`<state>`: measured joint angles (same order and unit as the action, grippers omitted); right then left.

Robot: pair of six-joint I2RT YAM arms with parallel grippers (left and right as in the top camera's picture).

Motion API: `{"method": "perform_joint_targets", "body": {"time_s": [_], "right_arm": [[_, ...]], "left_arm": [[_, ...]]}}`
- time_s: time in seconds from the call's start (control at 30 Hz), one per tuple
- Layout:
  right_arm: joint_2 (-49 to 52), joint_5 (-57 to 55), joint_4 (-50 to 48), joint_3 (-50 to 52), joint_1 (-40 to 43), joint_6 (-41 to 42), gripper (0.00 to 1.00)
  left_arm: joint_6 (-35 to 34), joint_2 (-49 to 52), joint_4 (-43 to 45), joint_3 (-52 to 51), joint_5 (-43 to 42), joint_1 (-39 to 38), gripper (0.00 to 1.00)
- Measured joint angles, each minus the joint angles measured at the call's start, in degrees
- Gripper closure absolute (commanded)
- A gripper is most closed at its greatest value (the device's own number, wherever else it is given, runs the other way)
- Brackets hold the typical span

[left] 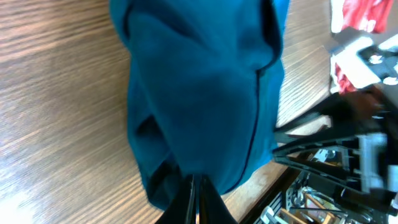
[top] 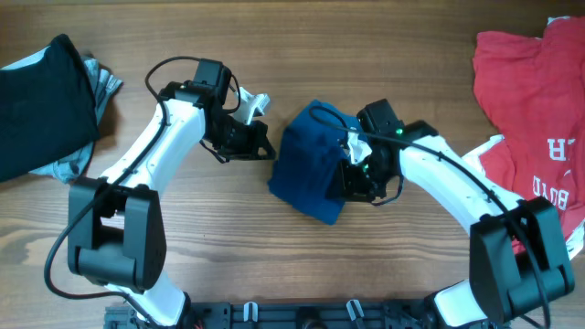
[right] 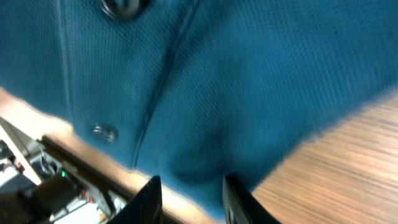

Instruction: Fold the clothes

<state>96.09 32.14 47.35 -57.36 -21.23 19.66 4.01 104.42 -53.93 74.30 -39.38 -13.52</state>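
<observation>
Wooden tabletop carries the blue shirt midway between its side edges, long axis running from far edge to near edge. Left jaws are closed, tips at the shirt's left hem. Right jaws stand parted astride its right hem, likely the better placed.

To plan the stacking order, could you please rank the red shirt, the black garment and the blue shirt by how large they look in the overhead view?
1. red shirt, cut off by the frame edge.
2. black garment, also cut off.
3. blue shirt, bunched up, wholly in view.
</observation>
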Motion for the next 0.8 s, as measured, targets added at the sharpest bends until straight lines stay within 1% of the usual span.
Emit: {"method": "perform_joint_targets", "body": {"time_s": [0.03,0.13,0.23,0.37,0.47,0.63,0.8], "right_arm": [[0.04,0.83,-3.78,2.25,0.00,0.31,0.67],[0.11,0.85,-9.09,5.92,0.00,2.10,0.68],[0.85,-1.75,-11.26,8.33,0.00,6.08,0.68],[1.14,-2.82,-11.72,9.29,0.00,9.99,0.68],[1.14,-2.84,-11.69,9.29,0.00,10.75,0.68],[1.14,-3.02,-11.65,9.29,0.00,10.84,0.67],[1.14,-3.32,-11.06,9.29,0.00,11.26,0.67]], "left_arm": [[0.24,0.00,0.66,-0.63,-0.63,-0.07,0.96],[1.44,0.04,2.64,-2.10,-2.58,-0.63,0.96],[1.77,0.04,2.80,-2.14,-3.96,-0.74,0.96],[1.97,0.04,2.80,-2.14,-7.69,-0.76,0.96],[2.25,0.04,2.80,-2.14,-8.48,-1.49,0.96],[3.48,0.04,3.54,-2.56,-7.76,-4.57,0.96],[3.39,0.55,8.04,-7.13,-5.86,-4.70,0.96]]}}
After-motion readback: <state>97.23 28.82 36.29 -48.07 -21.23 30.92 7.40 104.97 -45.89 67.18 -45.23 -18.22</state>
